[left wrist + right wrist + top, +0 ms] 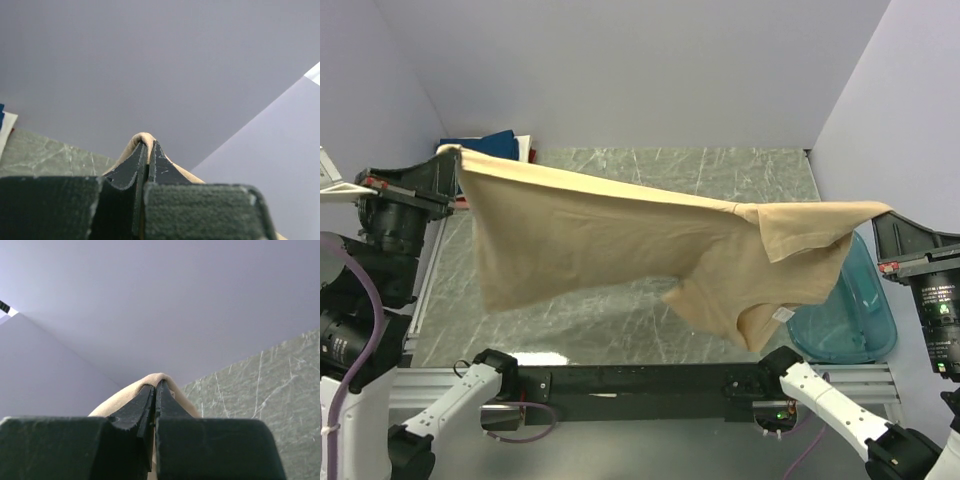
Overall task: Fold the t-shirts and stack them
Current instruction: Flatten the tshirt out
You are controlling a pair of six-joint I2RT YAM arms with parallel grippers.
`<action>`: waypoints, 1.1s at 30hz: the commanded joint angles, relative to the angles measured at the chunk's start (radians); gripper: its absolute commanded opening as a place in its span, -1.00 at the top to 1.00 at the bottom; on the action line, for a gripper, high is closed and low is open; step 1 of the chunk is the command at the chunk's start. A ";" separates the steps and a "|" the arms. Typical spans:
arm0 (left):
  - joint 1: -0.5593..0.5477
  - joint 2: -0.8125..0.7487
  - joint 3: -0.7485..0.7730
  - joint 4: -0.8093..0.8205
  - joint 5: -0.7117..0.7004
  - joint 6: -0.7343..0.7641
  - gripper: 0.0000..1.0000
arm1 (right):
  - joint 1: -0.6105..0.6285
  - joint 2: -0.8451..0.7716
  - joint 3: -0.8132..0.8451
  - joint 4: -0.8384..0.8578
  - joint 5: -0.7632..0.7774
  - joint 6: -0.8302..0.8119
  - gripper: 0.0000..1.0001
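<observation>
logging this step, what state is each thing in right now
tan t-shirt: unfolded, held aloft, stretched between both arms
left fingers: shut on one end of it
right fingers: shut on its other end
folded t-shirts: stacked, far left corner of table
teal tub: upright at right, partly hidden by shirt

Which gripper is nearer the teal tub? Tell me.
Right. The right gripper holds the shirt up near the tub's far end; the left gripper holds it across the table.
</observation>
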 commanded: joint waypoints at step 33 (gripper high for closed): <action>0.439 0.862 0.283 0.531 0.441 -0.082 0.99 | -0.424 0.745 0.051 0.712 -0.442 0.059 1.00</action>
